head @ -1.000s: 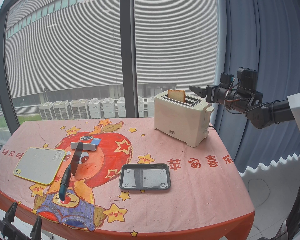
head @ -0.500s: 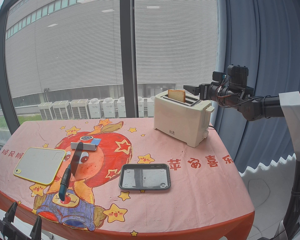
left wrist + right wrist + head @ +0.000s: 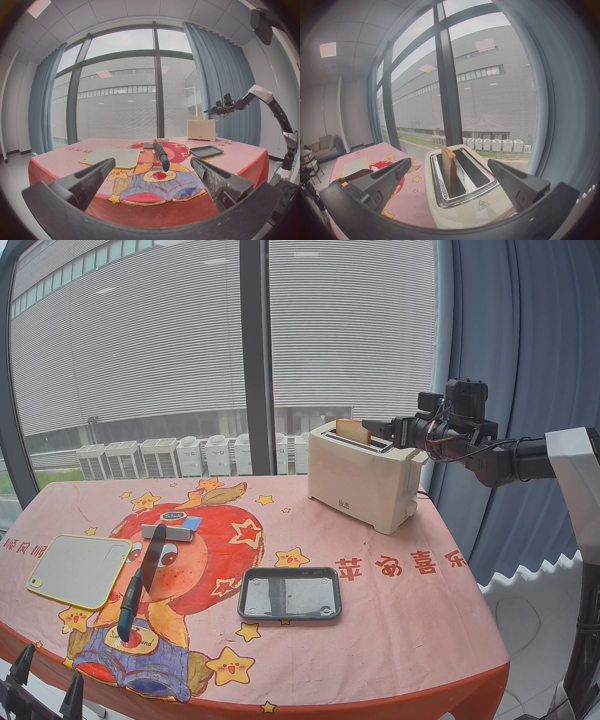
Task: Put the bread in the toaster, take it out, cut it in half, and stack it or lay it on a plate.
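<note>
A slice of bread (image 3: 354, 430) stands upright in the nearer slot of the cream toaster (image 3: 362, 479) at the table's back right, its top half sticking out. My right gripper (image 3: 374, 426) hovers open just to the right of the slice, level with the toaster's top; from the wrist, the bread (image 3: 449, 170) and toaster (image 3: 465, 193) lie between the spread fingers (image 3: 384, 184). A knife (image 3: 139, 580) with a blue handle lies on the left beside a white cutting board (image 3: 78, 569). A dark plate (image 3: 290, 594) sits mid-table. My left gripper (image 3: 153, 178) is open, off the table's front edge.
A small grey holder with a blue tag (image 3: 170, 530) lies behind the knife. The window frame and blue curtain (image 3: 512, 334) stand close behind and to the right of the toaster. The cloth-covered table (image 3: 400, 615) has bare room at the front right.
My right arm has moved a little left and down, bringing its open gripper from above the toaster's right end to just beside the bread. Everything else is still.
</note>
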Robot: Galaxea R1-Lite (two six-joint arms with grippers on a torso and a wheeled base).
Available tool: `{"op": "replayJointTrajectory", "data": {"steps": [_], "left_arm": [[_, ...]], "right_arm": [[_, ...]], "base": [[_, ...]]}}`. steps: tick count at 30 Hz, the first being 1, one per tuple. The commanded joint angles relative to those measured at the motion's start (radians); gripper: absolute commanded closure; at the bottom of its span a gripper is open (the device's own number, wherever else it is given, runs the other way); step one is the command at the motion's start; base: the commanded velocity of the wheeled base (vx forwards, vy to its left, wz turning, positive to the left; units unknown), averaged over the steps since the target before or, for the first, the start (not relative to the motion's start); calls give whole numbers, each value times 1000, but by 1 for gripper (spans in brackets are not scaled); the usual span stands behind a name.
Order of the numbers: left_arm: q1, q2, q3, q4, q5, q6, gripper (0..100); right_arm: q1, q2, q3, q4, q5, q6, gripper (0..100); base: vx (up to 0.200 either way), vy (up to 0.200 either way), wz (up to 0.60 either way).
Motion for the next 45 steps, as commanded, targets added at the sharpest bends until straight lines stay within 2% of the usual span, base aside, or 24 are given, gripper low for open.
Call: {"op": "replayJointTrajectory", "data": {"steps": [1,8,20,28,34,37,45], "left_arm": [[-1,-5,15,0,0,1,0],[-1,-5,15,0,1,-4,0],[-1,-5,13,0,1,-2,0],[-1,-5,13,0,1,-4,0],[-1,-5,13,0,1,-2,0],[-1,-5,13,0,1,-1,0],[-1,-5,13,0,1,-2,0]], "right_arm": [[-1,-3,15,-6,-2,0,0],[-8,-14,46,-14,-2,-1,0],[-12,-30,64,-12,-3,-10,0],[-22,-36,80,-12,-5,-21,0],[-38,-40,87,-12,-5,-30,0],[-44,-45,90,-12,-5,-30,0],[-47,-68,147,-14,-5,-38,0]], "base": [[0,0,0],[0,0,0],[0,200,0],[0,0,0],[200,0,0],[0,0,0],[0,0,0]]}}
